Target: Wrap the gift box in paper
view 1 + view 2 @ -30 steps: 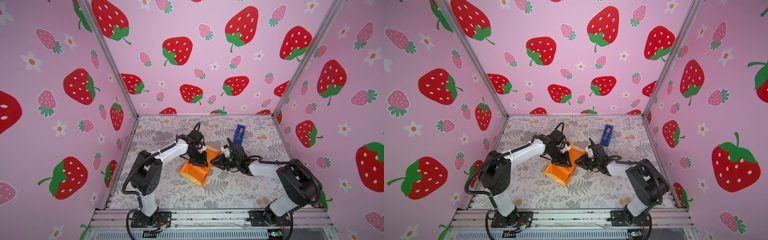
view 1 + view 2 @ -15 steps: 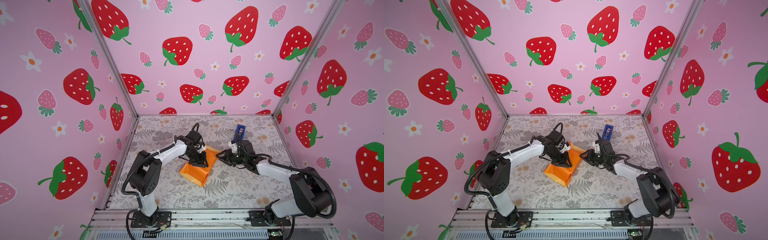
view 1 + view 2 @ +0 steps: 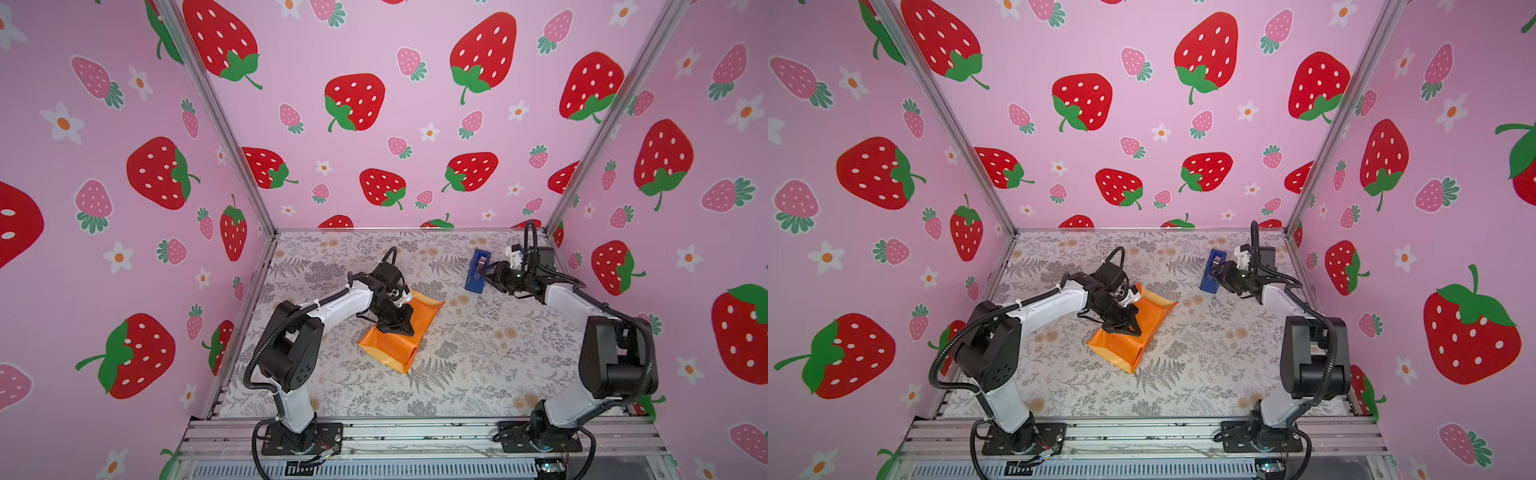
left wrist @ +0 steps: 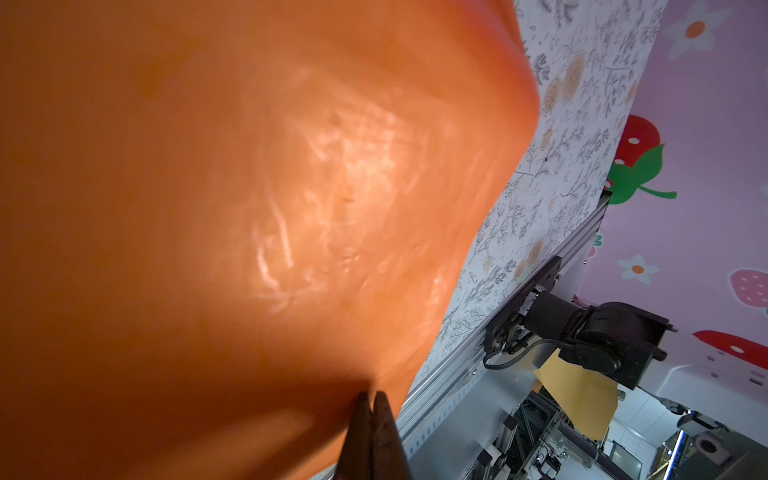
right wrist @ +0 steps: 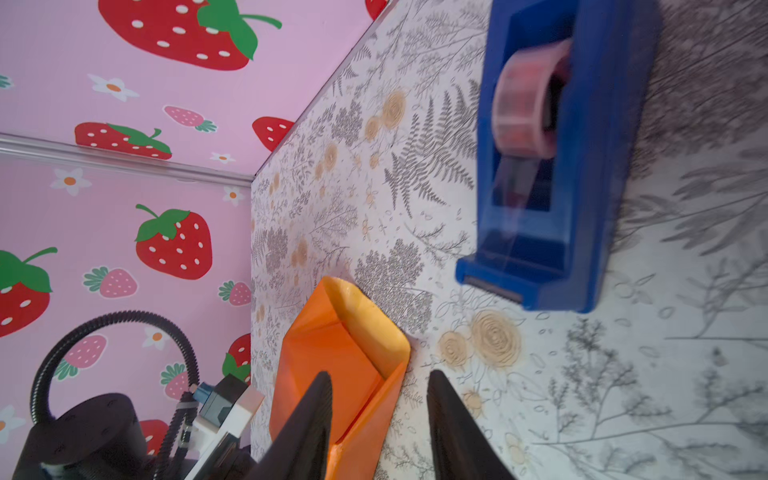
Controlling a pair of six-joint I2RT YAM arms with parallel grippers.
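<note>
Pressing tip-down on the folded orange paper (image 3: 392, 351) with the left fingers (image 4: 360, 436), pinched shut; on a fold or on nothing, cannot tell. No sight of the gift box, presumably inside that wrap, resting on the surface well apart from the blue tape dispenser (image 3: 474, 284), long axis aimed roughly at it. Hovering just beside the dispenser with the right fingers (image 5: 316, 415), moderately parted and empty: probably the arm better placed for drawing tape.

Floral-print table (image 3: 478, 353). Folded orange paper (image 3: 388, 351) sits as a bulky wrap on it directly under the left gripper (image 3: 398, 328), well apart from the right gripper (image 3: 483, 272). Blue tape dispenser (image 3: 473, 282) stands just beside the right gripper's tips, possibly touching; contact unclear.
</note>
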